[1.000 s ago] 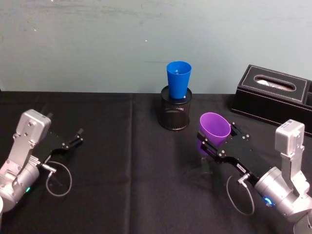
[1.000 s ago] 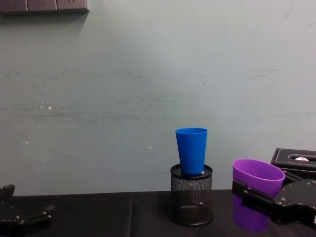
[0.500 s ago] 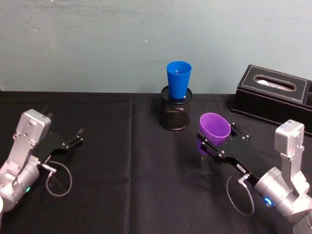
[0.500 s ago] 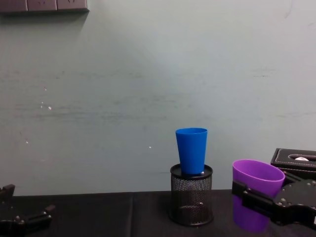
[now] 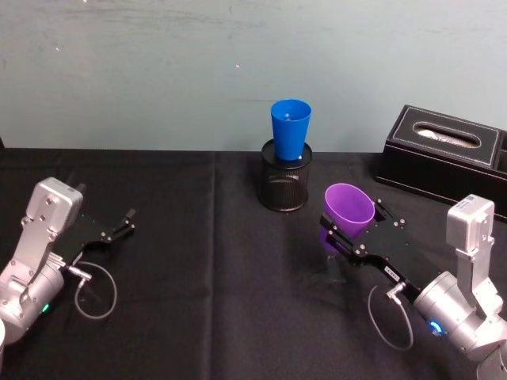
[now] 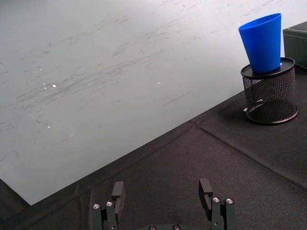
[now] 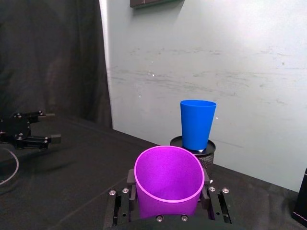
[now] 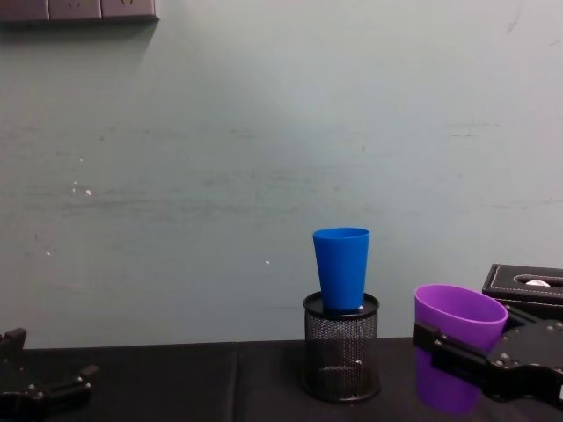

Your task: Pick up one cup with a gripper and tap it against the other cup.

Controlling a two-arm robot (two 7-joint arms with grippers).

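Observation:
The purple cup is tilted and held a little above the black cloth, its shadow lying beneath it. My right gripper is shut on it, one finger on each side of the cup. The blue cup stands upright on an upturned black wire-mesh pen holder, behind and to the left of the purple cup, with a clear gap between them. From the chest the purple cup sits right of the blue cup. My left gripper rests open at the far left, holding nothing.
A black tissue box stands at the back right, close behind the right arm. Black cloth covers the table up to a pale wall. A cable loop lies by the left arm.

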